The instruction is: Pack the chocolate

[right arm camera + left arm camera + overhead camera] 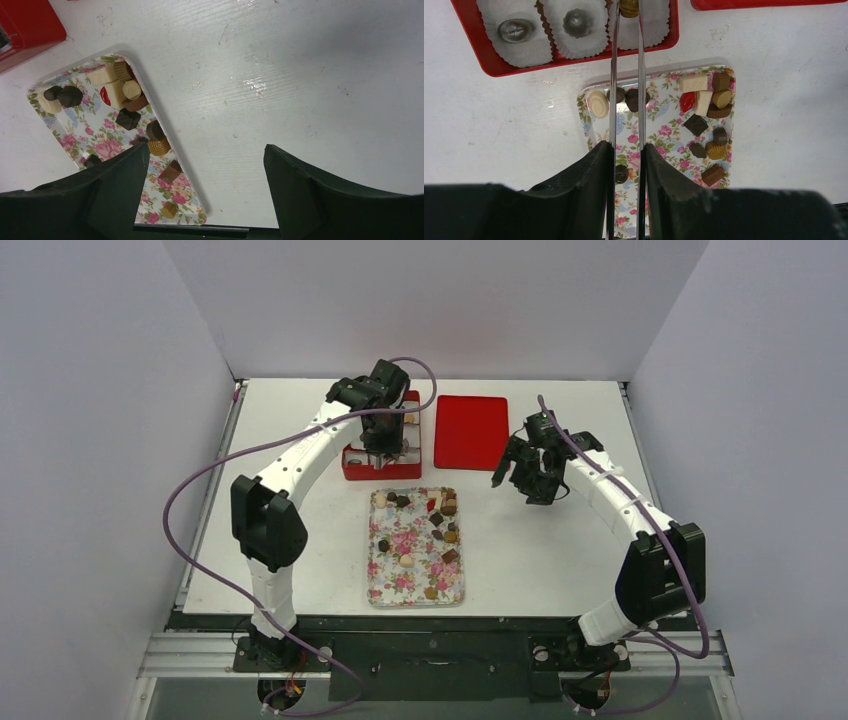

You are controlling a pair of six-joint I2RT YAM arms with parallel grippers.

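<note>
Over red box [470, 25], left pincer [628, 16] gripping chocolate [629, 6] (hidden overhead)

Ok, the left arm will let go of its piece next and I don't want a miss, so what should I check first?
1. Left fingers clamped on the thin metal tweezers: ok.
2. Round caramel-brown chocolate pinched at the tweezer tips: ok.
3. That chocolate over the white fluted paper cup in the red box: ok.
4. That cup free of another piece: cannot tell.
5. Right gripper open, beside the floral-patterned tray, clear of the left arm: ok.
</note>
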